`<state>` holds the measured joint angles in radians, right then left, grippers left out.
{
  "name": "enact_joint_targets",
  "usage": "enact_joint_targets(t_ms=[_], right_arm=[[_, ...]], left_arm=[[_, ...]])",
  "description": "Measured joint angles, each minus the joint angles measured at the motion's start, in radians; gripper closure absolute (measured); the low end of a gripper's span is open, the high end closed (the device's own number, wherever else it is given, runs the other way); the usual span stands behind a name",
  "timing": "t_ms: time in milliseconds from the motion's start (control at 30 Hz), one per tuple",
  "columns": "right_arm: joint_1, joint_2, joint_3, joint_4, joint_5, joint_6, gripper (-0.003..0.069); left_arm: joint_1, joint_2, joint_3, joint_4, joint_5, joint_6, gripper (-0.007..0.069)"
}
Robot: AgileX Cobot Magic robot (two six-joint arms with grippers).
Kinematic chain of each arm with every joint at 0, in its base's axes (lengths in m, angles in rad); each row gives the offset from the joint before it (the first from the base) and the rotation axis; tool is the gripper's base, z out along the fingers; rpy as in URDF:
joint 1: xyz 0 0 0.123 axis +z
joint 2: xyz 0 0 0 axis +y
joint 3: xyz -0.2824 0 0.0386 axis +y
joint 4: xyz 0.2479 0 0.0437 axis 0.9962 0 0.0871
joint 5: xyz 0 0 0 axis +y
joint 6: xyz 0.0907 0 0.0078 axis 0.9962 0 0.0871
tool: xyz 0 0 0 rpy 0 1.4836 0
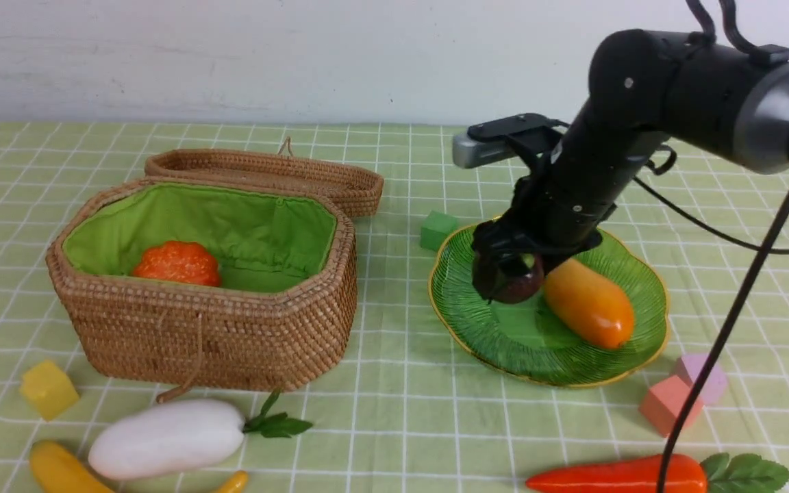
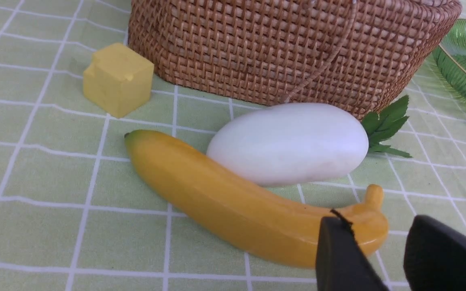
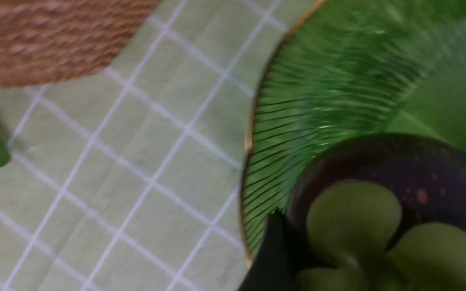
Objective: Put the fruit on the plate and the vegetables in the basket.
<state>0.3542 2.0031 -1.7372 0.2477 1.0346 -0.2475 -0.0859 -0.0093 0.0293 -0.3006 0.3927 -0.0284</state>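
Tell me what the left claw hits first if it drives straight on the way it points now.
Likely the banana: its stem end lies just beyond the left claw in the wrist view, with the radish behind. Height is unclear, so it may pass over.

Gold-rimmed green plate (image 1: 504,335), dark purple mangosteen (image 1: 521,279)

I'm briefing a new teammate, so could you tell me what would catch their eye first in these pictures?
The right arm's tool sits around the purple mangosteen over the green plate, beside the orange mango lying there. On the left, the open woven basket holds an orange pumpkin, while the white radish and banana lie in front of it.
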Motion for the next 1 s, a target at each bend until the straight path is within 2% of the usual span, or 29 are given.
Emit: enact_joint_targets(t_ms=[333, 467, 567, 867, 1000], right_arm=[[-0.038, 0.082, 0.001, -0.022, -0.027, 0.033, 0.0073], [-0.038, 0.068, 0.001, -0.026, -0.019, 0.038, -0.0001], [-0.038, 0.045, 0.001, -0.030, 0.001, 0.042, -0.0019], [-0.038, -0.035, 0.001, -0.032, 0.070, 0.061, 0.0041], [-0.038, -0.096, 0.022, -0.009, 0.154, 0.008, 0.0071]], left_arm=[[0.000, 0.000, 0.000, 0.000, 0.000, 0.000, 0.0386], [0.000, 0.000, 0.000, 0.000, 0.000, 0.000, 0.0386], [0.000, 0.000, 0.000, 0.000, 0.000, 0.000, 0.0386], [0.000, 0.000, 0.000, 0.000, 0.000, 0.000, 0.0386], [0.000, 0.000, 0.000, 0.000, 0.000, 0.000, 0.0386]])
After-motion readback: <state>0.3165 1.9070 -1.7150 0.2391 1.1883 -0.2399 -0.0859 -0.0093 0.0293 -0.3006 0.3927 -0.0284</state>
